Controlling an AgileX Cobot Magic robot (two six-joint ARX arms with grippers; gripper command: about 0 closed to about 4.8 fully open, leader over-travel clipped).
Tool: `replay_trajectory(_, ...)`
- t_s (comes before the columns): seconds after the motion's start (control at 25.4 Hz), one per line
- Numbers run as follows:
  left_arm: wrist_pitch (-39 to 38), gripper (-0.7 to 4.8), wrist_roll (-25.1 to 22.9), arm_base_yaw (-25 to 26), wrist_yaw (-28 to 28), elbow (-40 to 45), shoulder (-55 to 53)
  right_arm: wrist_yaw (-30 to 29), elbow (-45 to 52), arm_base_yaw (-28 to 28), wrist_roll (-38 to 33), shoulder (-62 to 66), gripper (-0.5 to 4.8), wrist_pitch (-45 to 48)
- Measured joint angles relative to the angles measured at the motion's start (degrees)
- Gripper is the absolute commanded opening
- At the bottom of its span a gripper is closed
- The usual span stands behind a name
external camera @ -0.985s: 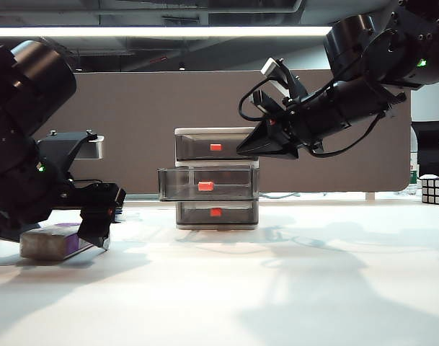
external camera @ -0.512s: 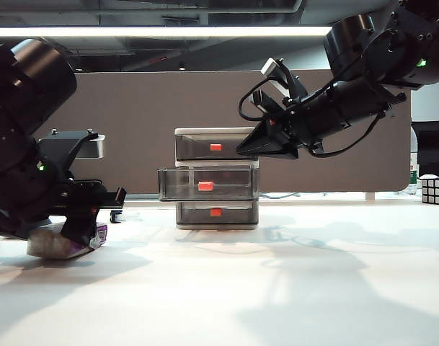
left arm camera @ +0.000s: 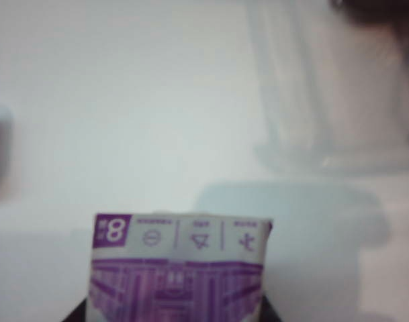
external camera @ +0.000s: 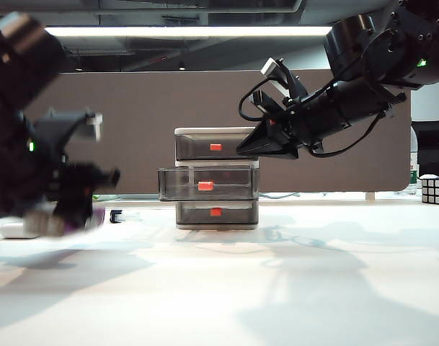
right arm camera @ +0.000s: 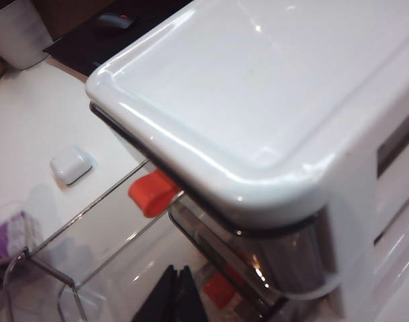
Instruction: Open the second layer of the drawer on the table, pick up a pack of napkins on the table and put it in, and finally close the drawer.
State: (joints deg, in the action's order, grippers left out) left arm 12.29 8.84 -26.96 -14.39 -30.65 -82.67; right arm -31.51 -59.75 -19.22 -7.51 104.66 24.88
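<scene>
Exterior view shows the left tool (external camera: 78, 210) has just pinched and lifted the soft purple-and-white napkin pack (external camera: 60, 222) off the white surface (external camera: 277, 288), left wrist view confirms the grip, and right wrist view shows the right tool (right arm camera: 176, 295) pressed together over the already pulled-out smoky translucent middle drawer (right arm camera: 97, 248), so dropping it in looks next.

Exterior view sits low, near table (external camera: 277, 288) level, facing the drawer (external camera: 216, 178) front-on from mid distance, partition wall behind, one arm on each side. Left wrist view looks steeply down at the table, very close, pack of napkins (left arm camera: 179, 268) filling its near edge, blurred. Right wrist view hangs just above the drawer's (right arm camera: 258, 114) top corner, looking down its front, the pulled-out second layer (right arm camera: 90, 235) below. Exterior and right wrist views share the drawer; the pack (right arm camera: 13, 235) also shows in the right wrist view; exterior catches it (external camera: 68, 222) blurred at left.
</scene>
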Motion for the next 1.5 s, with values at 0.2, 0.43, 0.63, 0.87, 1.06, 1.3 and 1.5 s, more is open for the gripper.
replay_trajectory(0.2, 2.5, 2.06, -2.6, 0.0, 1.4, -2.4, 6.5, 0.0, 0.0, 0.0, 0.0, 0.0, -0.05, 0.0)
replay_trajectory(0.43, 3.2, 2.06, -5.2, 0.0, 6.3, -9.7, 6.6, 0.0, 0.0, -0.2, 0.0, 0.0, -0.05, 0.0)
replay_trajectory(0.63, 4.7, 2.06, -5.7, 0.0, 7.8, -14.4, 4.6, 0.0, 0.0, -0.4, 0.0, 0.0, -0.05, 0.0)
replay_trajectory(0.87, 4.7, 2.06, -5.2, -0.2, 13.1, -19.1, -1.2, 0.0, 0.0, -1.2, 0.0, 0.0, -0.05, 0.1)
replay_trajectory(1.06, 4.5, 2.06, -3.8, -1.0, 17.0, -20.6, -5.3, 0.0, 0.0, -1.2, 0.0, 0.0, -0.05, 0.0)
replay_trajectory(1.3, 5.6, 2.05, -3.7, -5.5, 18.1, -20.6, -9.0, 0.0, 0.0, -1.3, 0.0, 0.0, -0.05, 0.0)
replay_trajectory(1.5, 7.3, 2.05, -3.7, -7.4, 18.0, -20.6, -10.4, 0.0, 0.0, -1.3, 0.0, 0.0, -0.05, 0.0)
